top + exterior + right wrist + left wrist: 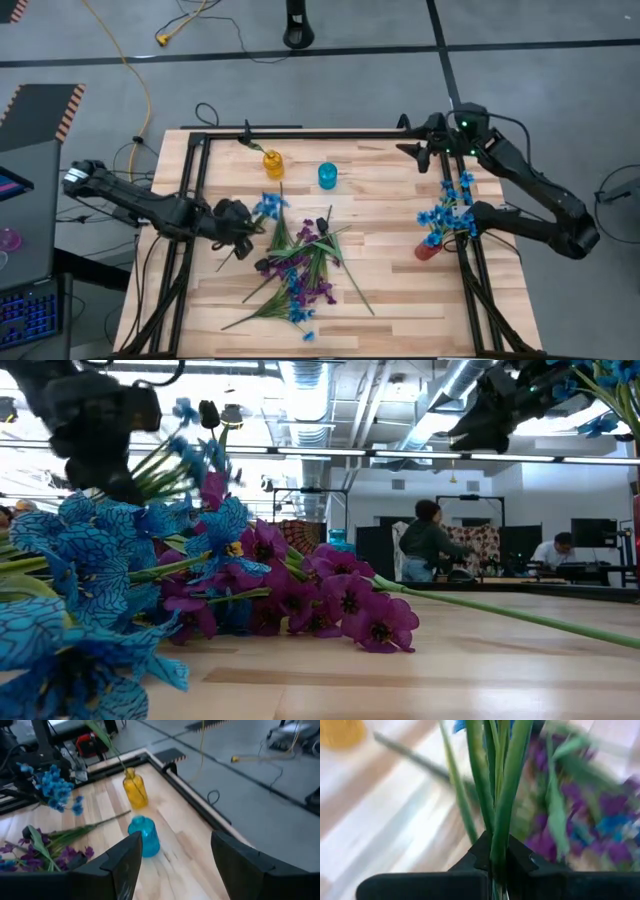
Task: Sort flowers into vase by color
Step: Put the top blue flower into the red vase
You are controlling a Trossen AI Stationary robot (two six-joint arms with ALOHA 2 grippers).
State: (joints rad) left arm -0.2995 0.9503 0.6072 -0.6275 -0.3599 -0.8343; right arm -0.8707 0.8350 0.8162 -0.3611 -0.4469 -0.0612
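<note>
1. Left gripper (499,865) clamped on green stems of a blue flower sprig (268,207), at the flower pile (300,270) edge nearest the yellow vase (272,163).
2. Right gripper (172,860) jaws apart, empty, beyond the blue vase (327,176) from the pile.
3. Red vase (428,249) holds blue flowers.

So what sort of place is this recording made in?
Probably a robotics lab or workshop: the wooden table stands on a bare grey floor with loose cables, exposed ceiling ducts run overhead, and people work at desks with monitors behind.
</note>
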